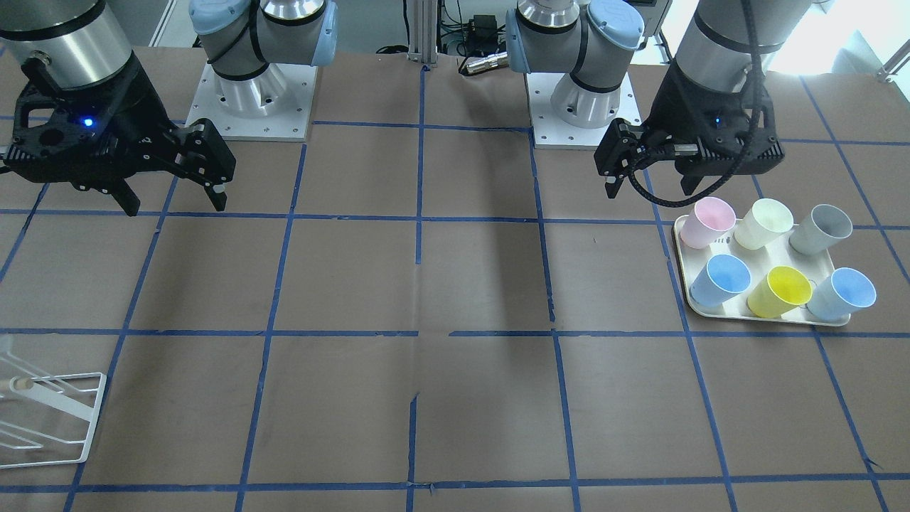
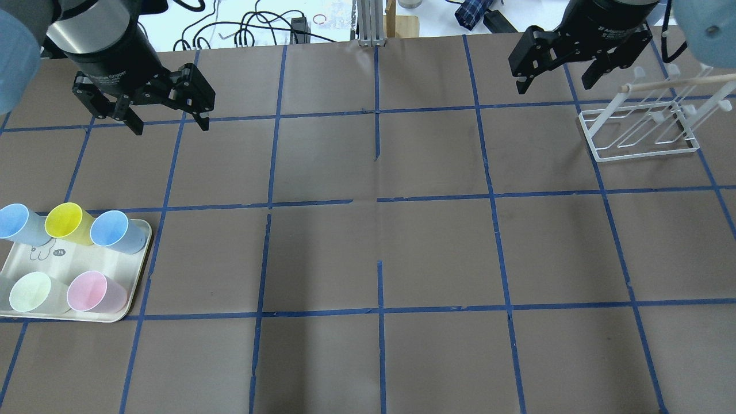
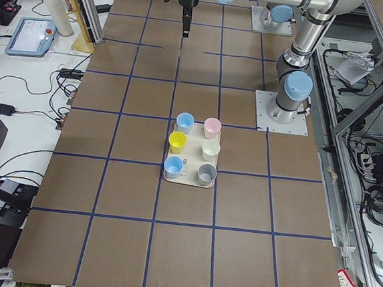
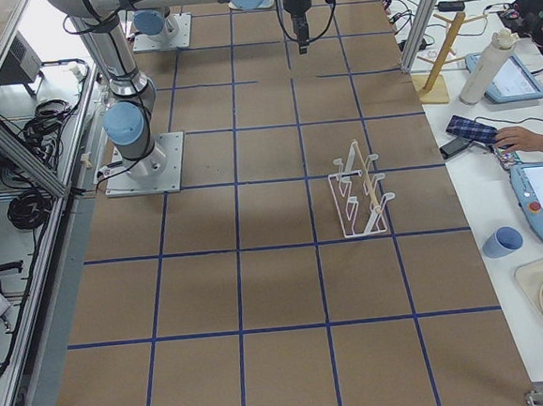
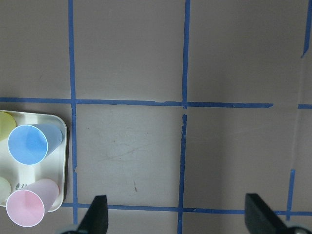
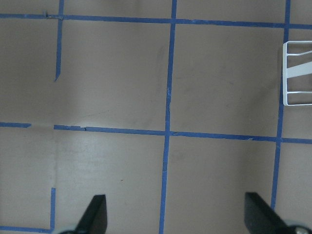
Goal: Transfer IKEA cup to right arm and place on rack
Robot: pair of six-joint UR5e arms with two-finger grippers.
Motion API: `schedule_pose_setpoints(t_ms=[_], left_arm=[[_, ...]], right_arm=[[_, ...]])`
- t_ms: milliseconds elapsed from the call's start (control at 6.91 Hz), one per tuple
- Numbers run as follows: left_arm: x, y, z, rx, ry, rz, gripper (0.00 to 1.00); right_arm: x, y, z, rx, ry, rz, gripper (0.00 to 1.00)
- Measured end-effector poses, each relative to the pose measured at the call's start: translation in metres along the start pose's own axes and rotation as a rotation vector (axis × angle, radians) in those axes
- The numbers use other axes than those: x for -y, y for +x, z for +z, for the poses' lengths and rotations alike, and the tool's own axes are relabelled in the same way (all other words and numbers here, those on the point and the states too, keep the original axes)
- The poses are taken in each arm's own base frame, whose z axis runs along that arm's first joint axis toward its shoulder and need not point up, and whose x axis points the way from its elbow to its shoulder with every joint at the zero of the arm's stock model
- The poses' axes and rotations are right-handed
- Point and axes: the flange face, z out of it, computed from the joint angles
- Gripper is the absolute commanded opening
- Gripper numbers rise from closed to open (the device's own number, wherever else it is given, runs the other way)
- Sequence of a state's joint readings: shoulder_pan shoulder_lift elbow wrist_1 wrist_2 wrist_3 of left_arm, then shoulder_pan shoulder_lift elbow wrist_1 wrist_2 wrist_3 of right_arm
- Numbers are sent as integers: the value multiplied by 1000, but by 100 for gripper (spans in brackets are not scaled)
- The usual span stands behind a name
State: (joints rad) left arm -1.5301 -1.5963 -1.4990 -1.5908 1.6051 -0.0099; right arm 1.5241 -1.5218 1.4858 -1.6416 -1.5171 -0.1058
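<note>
The IKEA cup [image 1: 842,293], pale icy-blue outside and sky-blue inside, stands upright at the outer far corner of a cream tray [image 1: 768,320]. It also shows in the overhead view [image 2: 17,223] and the exterior left view [image 3: 173,165]. My left gripper [image 1: 648,190] [image 2: 171,126] is open and empty, hanging above the table behind the tray. My right gripper [image 1: 175,206] [image 2: 554,86] is open and empty, near the white wire rack [image 2: 647,154] [image 1: 94,416]. The IKEA cup is out of the left wrist view.
The tray also holds a more saturated blue cup [image 1: 721,279] [image 5: 29,144], a yellow cup [image 1: 780,291], a pink cup [image 1: 707,222], a cream cup [image 1: 764,223] and a grey cup [image 1: 821,229]. Brown table with a blue tape grid. The rack's corner shows in the right wrist view [image 6: 283,73].
</note>
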Motion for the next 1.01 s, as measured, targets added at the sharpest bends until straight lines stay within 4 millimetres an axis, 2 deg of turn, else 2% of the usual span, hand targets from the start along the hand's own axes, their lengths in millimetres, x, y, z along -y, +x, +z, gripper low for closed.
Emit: schedule_pose_setpoints(t_ms=[289,1013], left_arm=[[3,1,-6,0,12,-2,100],[1,-1,0,-1,4,0,100]], right_arm=[[0,0,2,1,-3,1,100],[0,0,4,1,-6,-2,100]])
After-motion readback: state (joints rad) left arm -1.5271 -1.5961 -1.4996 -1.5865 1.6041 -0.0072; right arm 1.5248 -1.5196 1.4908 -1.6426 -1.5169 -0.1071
